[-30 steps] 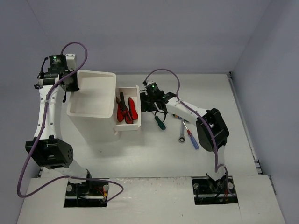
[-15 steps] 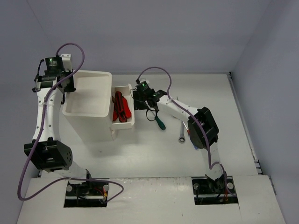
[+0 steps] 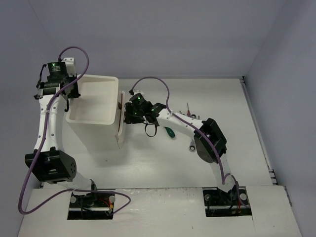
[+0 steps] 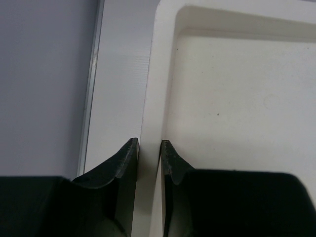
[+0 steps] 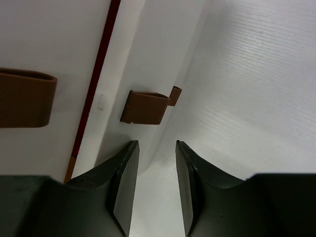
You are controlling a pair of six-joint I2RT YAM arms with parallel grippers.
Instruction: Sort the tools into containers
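Observation:
The containers are a tall white box (image 3: 94, 126) with a shallow tray top (image 3: 96, 98). Its middle drawer (image 3: 120, 121) is pushed almost fully in, and only a thin red strip of a tool (image 5: 101, 64) shows in the gap. My right gripper (image 3: 129, 112) is at the drawer front, open, just below a brown handle (image 5: 145, 107), with nothing between its fingers. My left gripper (image 4: 148, 144) is shut on the tray's left rim (image 4: 150, 94). A green-handled screwdriver (image 3: 169, 132) and a silver wrench (image 3: 191, 146) lie on the table to the right.
A second brown drawer handle (image 5: 24, 96) shows at the left of the right wrist view. A small red-tipped tool (image 3: 188, 108) lies behind the right arm. The grey walls enclose the white table (image 3: 237, 123) at the back and sides.
My right gripper has moved left against the drawer front, and the drawer with the red tools has slid from open to almost closed. The box and left arm shifted slightly left.

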